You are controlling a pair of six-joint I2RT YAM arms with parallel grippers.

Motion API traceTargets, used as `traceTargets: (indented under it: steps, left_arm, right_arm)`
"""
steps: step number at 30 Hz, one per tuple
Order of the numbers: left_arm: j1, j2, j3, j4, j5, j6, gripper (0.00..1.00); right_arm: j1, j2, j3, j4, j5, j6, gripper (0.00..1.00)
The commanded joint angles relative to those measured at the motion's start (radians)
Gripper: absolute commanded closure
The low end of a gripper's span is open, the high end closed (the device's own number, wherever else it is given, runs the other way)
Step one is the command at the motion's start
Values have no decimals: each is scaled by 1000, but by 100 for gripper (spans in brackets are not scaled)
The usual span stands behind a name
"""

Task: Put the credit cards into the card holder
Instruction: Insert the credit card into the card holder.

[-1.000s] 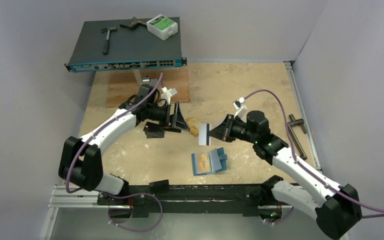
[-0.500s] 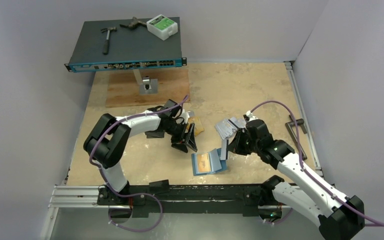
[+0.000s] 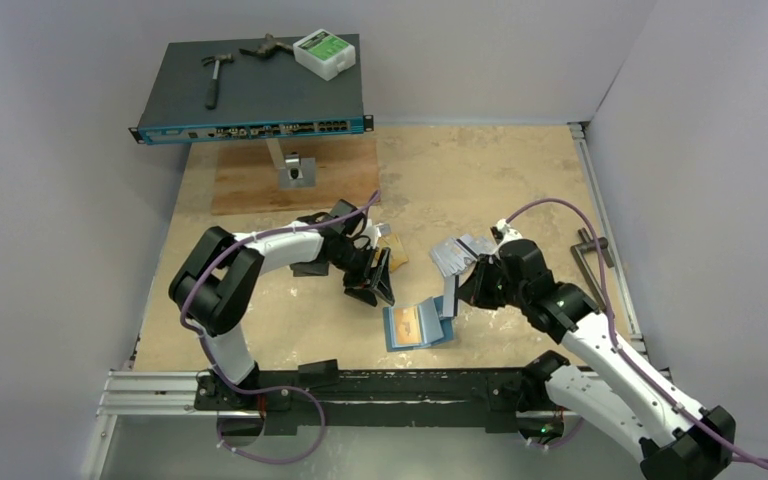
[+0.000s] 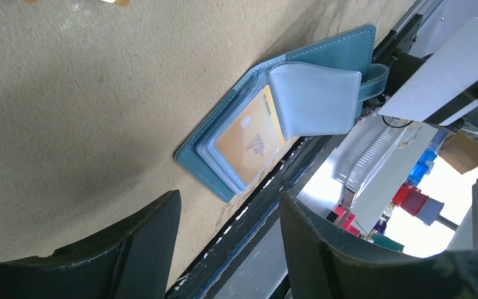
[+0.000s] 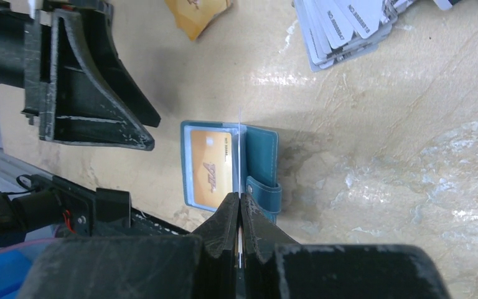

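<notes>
Card holder (image 3: 418,325) was lying open on the surface (image 3: 490,180), lower middle of the top view, right by the near edge. One orange card (image 5: 210,168) was already sitting in its left-hand clear pocket, so I'd call that one done. In the left wrist view a pale glossy pocket leaf (image 4: 314,96) was standing up off the right half, which looked to me like the slot waiting for the next card.

The right claw (image 5: 241,202) was pinched tight on the held card (image 5: 239,134), a thin pale one turned edge-on, so it only showed as a sliver in its own camera. It hung over the right-hand end of the holder. Couldn't tell whether the edge was touching the pocket yet or just above it, so I wouldn't count that one as in.

The left claw (image 4: 230,205) sat just up and left of the holder in the top view, jaws partway apart with nothing between them, pointed down at the holder. My guess is it was there to pin the thing down, but it wasn't touching it as far as I could see.

Plenty left, honestly. The silver-grey pile (image 3: 457,255) was fanned out just above the holder in the top view, and the loose orange cards (image 3: 392,250) were lying a bit to the left of that. So roughly one in, one on the way, the rest to go.
</notes>
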Motion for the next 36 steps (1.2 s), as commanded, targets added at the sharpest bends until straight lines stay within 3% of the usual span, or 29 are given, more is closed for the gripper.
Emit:
traceTargets:
  steps: [1,26,36]
  left_arm:
    - [-6,6,46,-6,-13,27,42]
    - [-2,-3,86,-50,5,51,44]
    - [7,-17,85,-53,17,52,45]
  right_arm:
    - [3,-24,36,28,-20,-27,100]
    - [92,45,35,19,3,-51,100]
    - [166,108,63,-34,114,-13,100]
